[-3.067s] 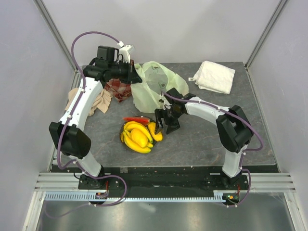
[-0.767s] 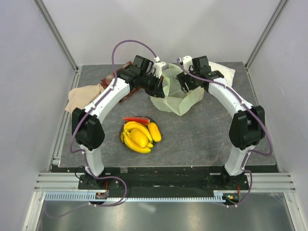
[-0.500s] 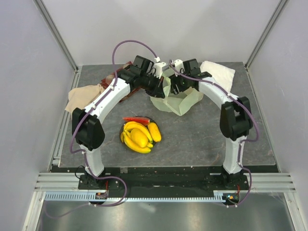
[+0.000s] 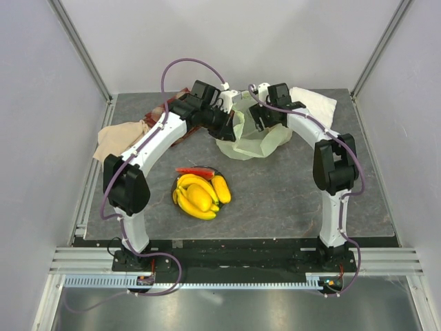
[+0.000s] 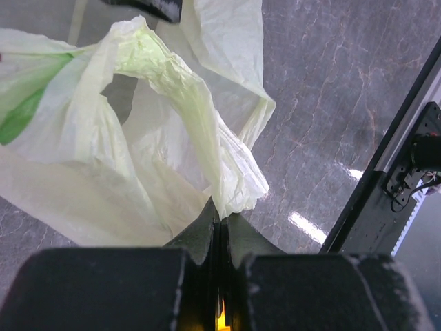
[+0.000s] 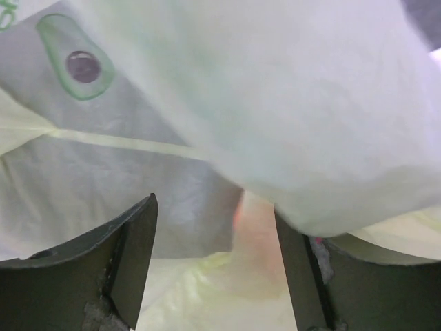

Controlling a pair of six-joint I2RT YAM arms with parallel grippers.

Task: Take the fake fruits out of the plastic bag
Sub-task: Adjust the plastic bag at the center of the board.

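The pale yellow-green plastic bag (image 4: 251, 141) hangs held up at the back middle of the table. My left gripper (image 4: 231, 129) is shut on its crumpled rim, and the left wrist view shows the film pinched between my closed jaws (image 5: 220, 212). My right gripper (image 4: 263, 123) is open at the bag's right side. In the right wrist view the right gripper (image 6: 213, 207) is pushed against the film, and an orange-pink peach (image 6: 258, 238) shows blurred through it between the fingers. The banana bunch (image 4: 189, 203), yellow oblong fruits (image 4: 220, 188) and watermelon slice (image 4: 194, 170) lie piled at front centre.
A white folded towel (image 4: 313, 101) lies at the back right, just behind the right arm. A red checked cloth (image 4: 160, 114) and a beige cloth (image 4: 117, 138) lie at the back left under the left arm.
Both arms have swung to the back middle and the bag has been lowered and shifted right. In the last half second the right gripper pulled in closer to the bag's right side.
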